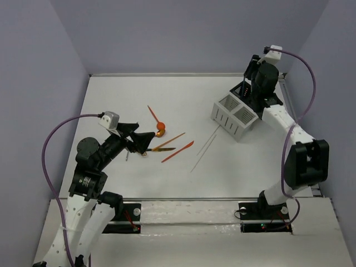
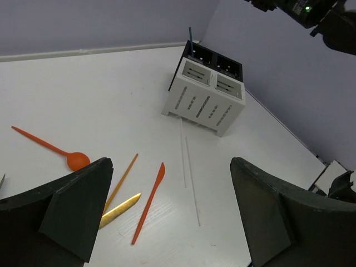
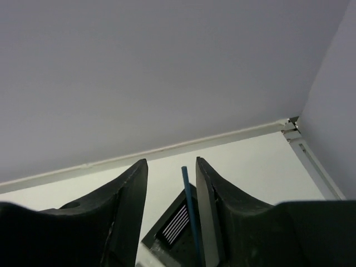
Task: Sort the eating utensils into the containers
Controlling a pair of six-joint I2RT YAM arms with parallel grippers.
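Top external plus wrist views. Left claw is wide apart, empty, poised over the orange knife and gold knife on the table; we judge a pick is being lined up. Right claw, slightly apart, straddles 1 blue stick standing in the black box, unclamped.

An orange spoon, orange knife and gold knife lie on the counter. A white caddy stands farther back.
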